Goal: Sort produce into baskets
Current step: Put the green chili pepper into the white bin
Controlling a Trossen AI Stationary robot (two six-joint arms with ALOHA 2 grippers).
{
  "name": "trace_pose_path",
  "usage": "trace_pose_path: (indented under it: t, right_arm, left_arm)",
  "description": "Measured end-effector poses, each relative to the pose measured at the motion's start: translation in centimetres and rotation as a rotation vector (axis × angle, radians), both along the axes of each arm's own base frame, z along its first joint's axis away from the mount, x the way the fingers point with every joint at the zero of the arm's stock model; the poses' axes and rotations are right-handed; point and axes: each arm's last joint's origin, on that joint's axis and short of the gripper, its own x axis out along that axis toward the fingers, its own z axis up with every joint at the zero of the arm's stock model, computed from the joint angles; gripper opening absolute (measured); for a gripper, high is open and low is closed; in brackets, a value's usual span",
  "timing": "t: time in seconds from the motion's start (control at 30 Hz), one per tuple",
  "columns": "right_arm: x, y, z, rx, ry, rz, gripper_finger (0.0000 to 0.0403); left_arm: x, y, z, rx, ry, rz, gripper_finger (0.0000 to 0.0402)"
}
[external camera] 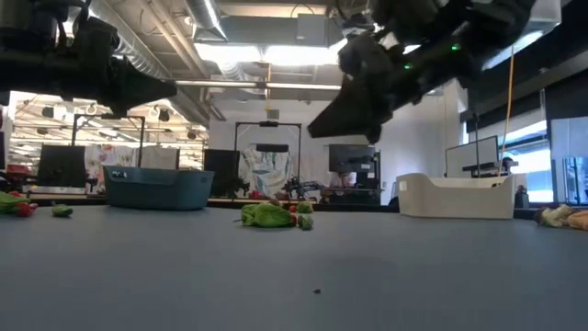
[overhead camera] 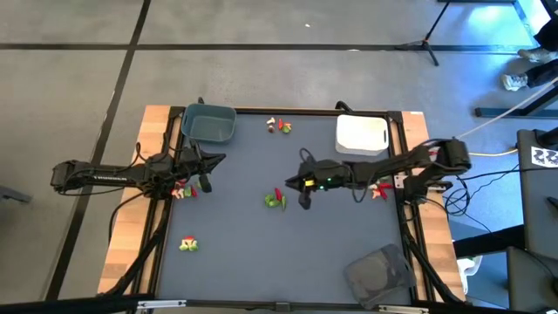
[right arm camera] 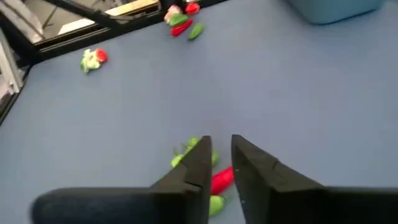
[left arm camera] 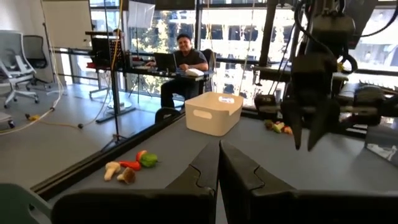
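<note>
My right gripper (overhead camera: 303, 201) hangs open above the table's middle, just right of a pile of green and red produce (overhead camera: 275, 201). In the right wrist view (right arm camera: 222, 163) a red piece (right arm camera: 222, 180) of this pile shows below the gap between the fingers. The low view shows the gripper (external camera: 344, 115) well above the pile (external camera: 271, 216). My left gripper (overhead camera: 206, 181) is shut and empty above a second produce pile (overhead camera: 183, 190) at the table's left. The blue-grey basket (overhead camera: 209, 124) stands far left, the white basket (overhead camera: 362, 135) far right, and the dark grey tray (overhead camera: 379, 272) near right.
More produce (overhead camera: 279, 126) lies between the two far baskets, near the left front (overhead camera: 188, 244) and under the right arm (overhead camera: 380, 190). A person (left arm camera: 185, 59) sits at a desk beyond the table.
</note>
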Motion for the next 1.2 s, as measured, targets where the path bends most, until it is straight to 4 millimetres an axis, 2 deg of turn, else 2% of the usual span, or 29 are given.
trace_pose_path:
  t: [0.23, 0.43, 0.8, 0.97, 1.13, 1.2]
  right_arm:
    - [0.7, 0.2, -1.2, 0.026, 0.053, 0.054, 0.0145]
    - [0.5, 0.2, -1.7, 0.026, 0.102, 0.055, 0.0178]
    - [0.9, 1.6, -4.6, 0.029, 0.202, 0.043, 0.0189]
    - [1.1, 1.9, -6.0, 0.119, 0.245, -0.01, 0.0189]
    - [3.3, 2.1, -5.6, 0.142, 0.233, -0.021, 0.0189]
    - [4.0, 2.1, -5.6, 0.147, 0.29, -0.038, 0.0189]
  left_arm:
    - [0.0, 0.0, 0.0, -0.014, -0.007, -0.001, 0.0005]
    - [0.0, 0.0, 0.0, -0.021, -0.012, -0.002, 0.0005]
    - [0.0, 0.0, 0.0, 0.023, 0.01, 0.001, 0.0005]
    - [0.0, 0.0, 0.0, 0.024, 0.01, 0.001, 0.0005]
    - [0.0, 0.0, 0.0, 0.018, 0.008, 0.001, 0.0005]
    - [0.0, 0.0, 0.0, 0.018, 0.008, 0.001, 0.0005]
